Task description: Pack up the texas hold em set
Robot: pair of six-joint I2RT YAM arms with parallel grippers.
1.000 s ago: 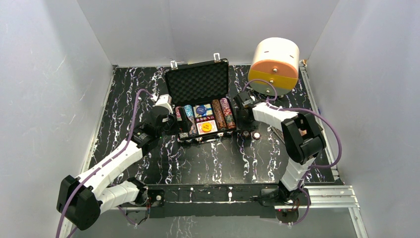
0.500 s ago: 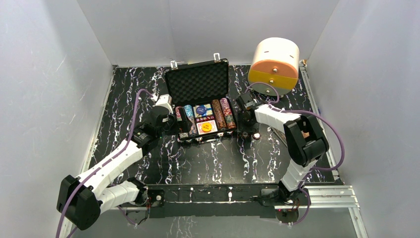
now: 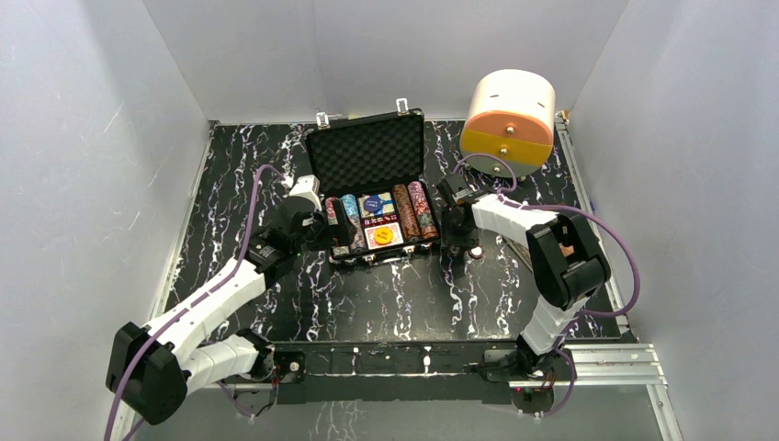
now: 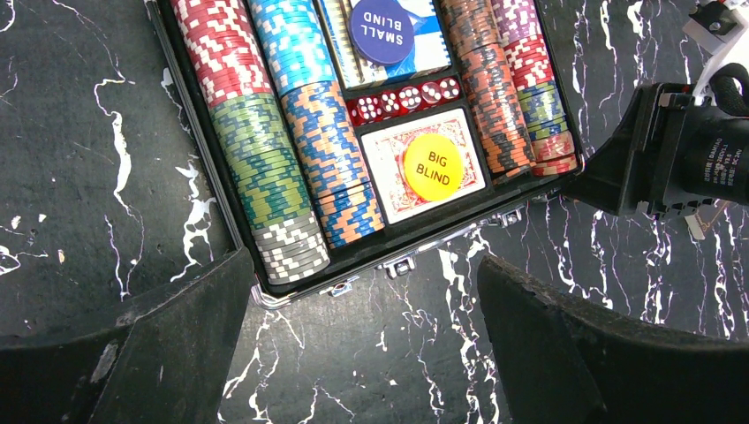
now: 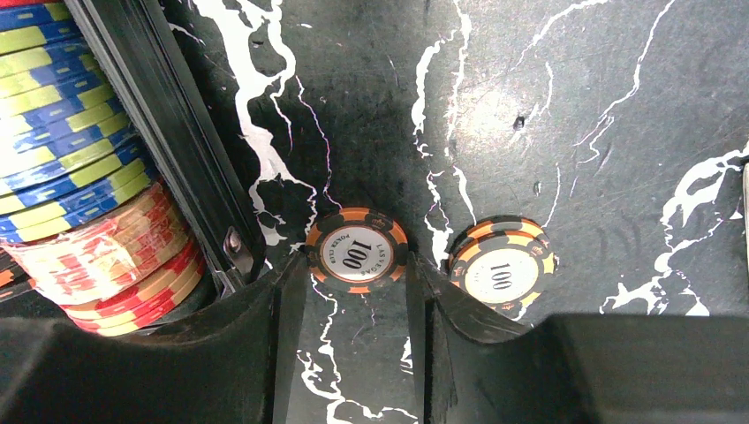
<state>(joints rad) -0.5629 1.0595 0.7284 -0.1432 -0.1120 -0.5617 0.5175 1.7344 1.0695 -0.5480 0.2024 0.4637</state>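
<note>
Chip point(image 5: 358, 252) marked 100 lies flat between the right hand's point(image 5: 358, 291) spread fingertips, beside the briefcase point(image 5: 168, 124).

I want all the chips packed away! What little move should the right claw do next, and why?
Probably close the right gripper on the nearer black-and-orange "100" poker chip. That chip lies flat on the black marble table between the open fingers, outside the black foam-lined briefcase; a second "100" chip waits beside it.

Right gripper point(image 5: 358, 305) is low beside the open black foam-lined briefcase point(image 3: 372, 188); its fingers now flank one orange-and-black "100" chip point(image 5: 357, 251) on the table.
</note>
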